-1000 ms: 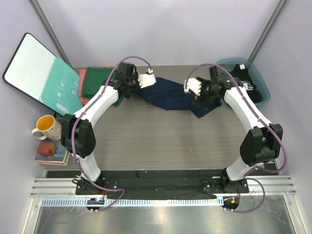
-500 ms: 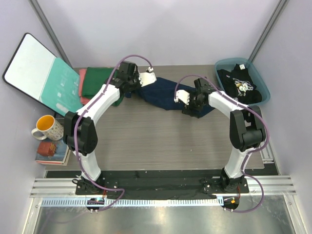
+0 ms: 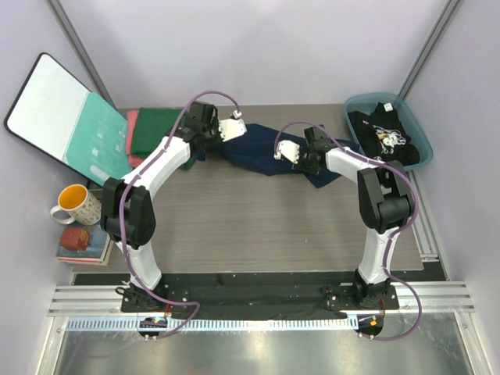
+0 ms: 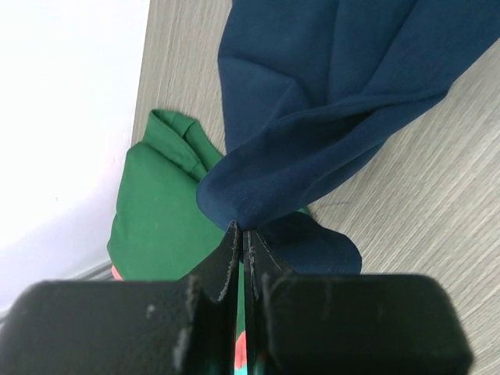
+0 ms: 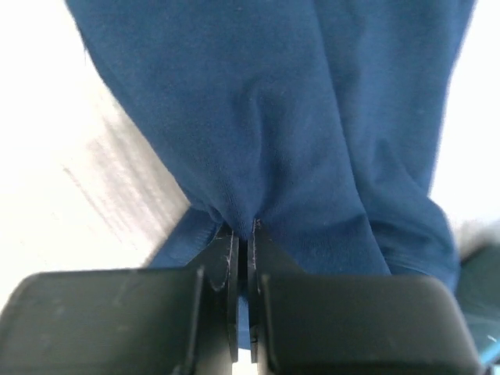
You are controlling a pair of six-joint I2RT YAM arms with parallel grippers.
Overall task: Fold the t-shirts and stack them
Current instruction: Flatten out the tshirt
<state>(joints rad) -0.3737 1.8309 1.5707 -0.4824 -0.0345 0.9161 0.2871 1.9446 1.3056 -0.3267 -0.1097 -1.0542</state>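
One grey table, navy t-shirt, lilac walls

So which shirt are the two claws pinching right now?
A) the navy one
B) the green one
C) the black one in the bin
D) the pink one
A: in the wrist views, the left gripper and the right gripper are each shut on a fold of the navy shirt.
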